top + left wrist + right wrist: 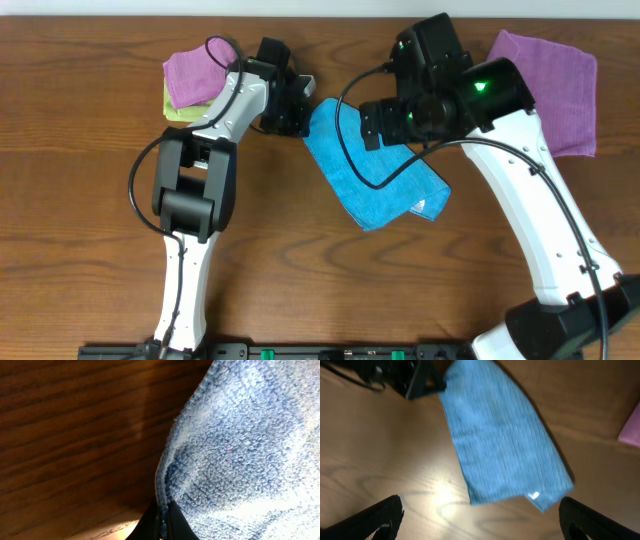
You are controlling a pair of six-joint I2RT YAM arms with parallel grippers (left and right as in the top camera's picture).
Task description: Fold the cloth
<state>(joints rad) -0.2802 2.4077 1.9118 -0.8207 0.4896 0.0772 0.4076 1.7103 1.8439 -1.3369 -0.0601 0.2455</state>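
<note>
The sky-blue cloth (372, 180) lies folded into a long strip on the table, running from upper left to lower right, with a small white tag near its lower right corner. My left gripper (298, 112) is shut on the cloth's upper left edge; in the left wrist view the black fingers (163, 519) pinch the ribbed blue hem (240, 450). My right gripper (395, 122) hovers above the strip, open and empty; in the right wrist view its fingers (480, 517) are spread wide above the cloth (502, 435).
A large purple cloth (555, 85) lies at the back right, its corner showing in the right wrist view (632, 425). A small folded purple cloth (195, 72) sits on a lime-green one (180, 110) at the back left, next to my left arm.
</note>
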